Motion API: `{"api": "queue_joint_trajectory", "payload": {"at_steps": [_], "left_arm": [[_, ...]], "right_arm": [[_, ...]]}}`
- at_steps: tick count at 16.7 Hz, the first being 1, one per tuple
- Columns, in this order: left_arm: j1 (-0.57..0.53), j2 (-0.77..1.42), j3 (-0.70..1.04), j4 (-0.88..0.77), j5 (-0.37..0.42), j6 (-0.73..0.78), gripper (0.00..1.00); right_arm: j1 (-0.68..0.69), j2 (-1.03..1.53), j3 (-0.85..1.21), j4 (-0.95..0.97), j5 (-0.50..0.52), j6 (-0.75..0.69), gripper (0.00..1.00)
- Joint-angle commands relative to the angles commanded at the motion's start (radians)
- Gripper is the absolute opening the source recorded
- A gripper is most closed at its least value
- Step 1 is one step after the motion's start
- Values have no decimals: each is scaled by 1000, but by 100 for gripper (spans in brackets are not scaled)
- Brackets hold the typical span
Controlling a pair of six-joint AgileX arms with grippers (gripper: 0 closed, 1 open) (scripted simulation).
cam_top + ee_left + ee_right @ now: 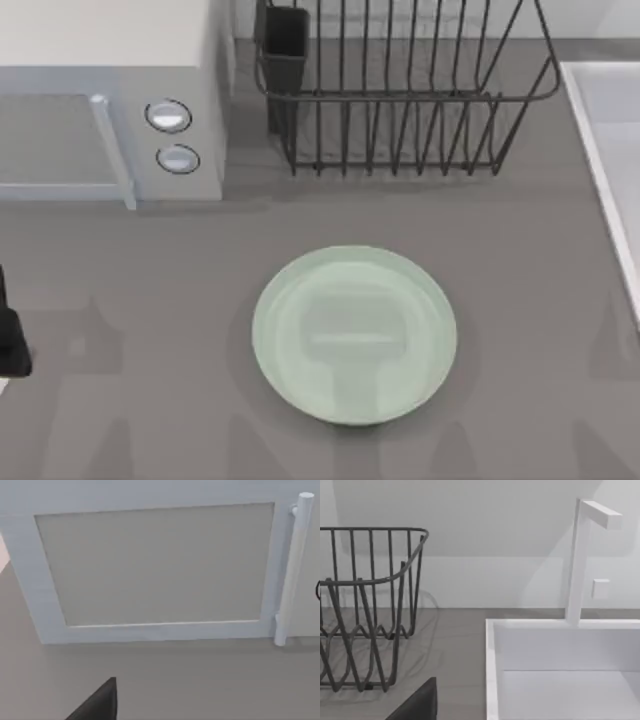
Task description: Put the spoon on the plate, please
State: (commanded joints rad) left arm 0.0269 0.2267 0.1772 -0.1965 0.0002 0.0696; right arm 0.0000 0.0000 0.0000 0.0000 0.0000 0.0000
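Starting with the left gripper [100, 704]: just a dark wedge of it poking into the left wrist view, low over the flat grey table [150, 420]. Can't tell whether open or closed, honestly. Facing a boxy white microwave [155, 570] with a pale grey door panel and a long white bar handle [292, 570] down one side. From above, a dark bit of the left arm [10, 335] at the table's left edge, in front of that microwave, two round silver knobs [168, 116] stacked beside the door.

Same deal for the right gripper [420, 702]: one dark wedge, can't tell open or closed. Looking at a black wire dish rack [370, 605] and, just beside it, a white rectangular sink [560, 670] with a squared-off white tap [580, 560] at its back rim.

Then the round, glossy pale mint-green plate [355, 335] with a shallow raised rim: flat on the table around the middle, in front of the rack, well apart from the microwave and the sink.
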Motion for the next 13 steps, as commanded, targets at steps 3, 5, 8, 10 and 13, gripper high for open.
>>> {"api": "queue_joint_trajectory", "payload": {"at_steps": [3,5,8,10,13], "left_arm": [[23,249,150,-185,1,62,100],[40,443,253,-319,1,106,100],[65,730,406,-515,1,169,100],[81,896,502,-629,1,207,100],[100,1076,625,-759,1,253,100]], "right_arm": [[0,0,0,0,0,0,100],[0,0,0,0,0,0,100],[0,0,0,0,0,0,100],[0,0,0,0,0,0,100],[0,0,0,0,0,0,100]]}}
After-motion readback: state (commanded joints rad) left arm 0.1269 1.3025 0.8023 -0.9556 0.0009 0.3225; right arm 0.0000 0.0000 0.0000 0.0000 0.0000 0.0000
